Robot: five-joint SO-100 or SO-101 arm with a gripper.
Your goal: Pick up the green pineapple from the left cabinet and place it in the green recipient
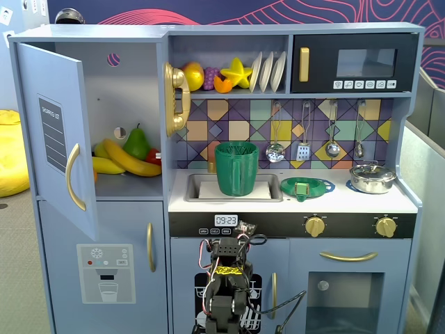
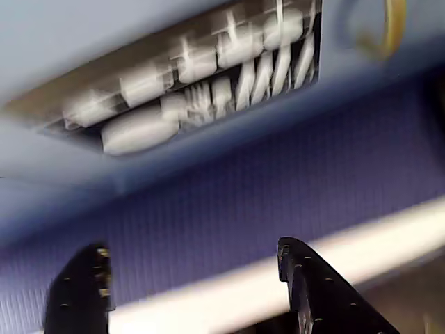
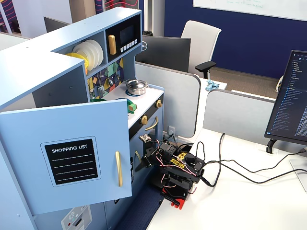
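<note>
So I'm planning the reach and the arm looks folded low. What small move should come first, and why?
Probably raise the arm toward the open left cabinet. The gripper is open, empty and low by the kitchen's bottom panel, while the fruit lies on the cabinet shelf above. The green pineapple isn't clearly visible among the bananas and pear, so lifting should come before committing to a grasp.

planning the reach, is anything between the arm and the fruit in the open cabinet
The cabinet door is swung open, so the front is clear. The green pineapple itself can't be made out: bananas and a pear fill the front of the shelf and may screen it. The gripper sits low, fingers apart, in front of the kitchen's lower doors.
</note>
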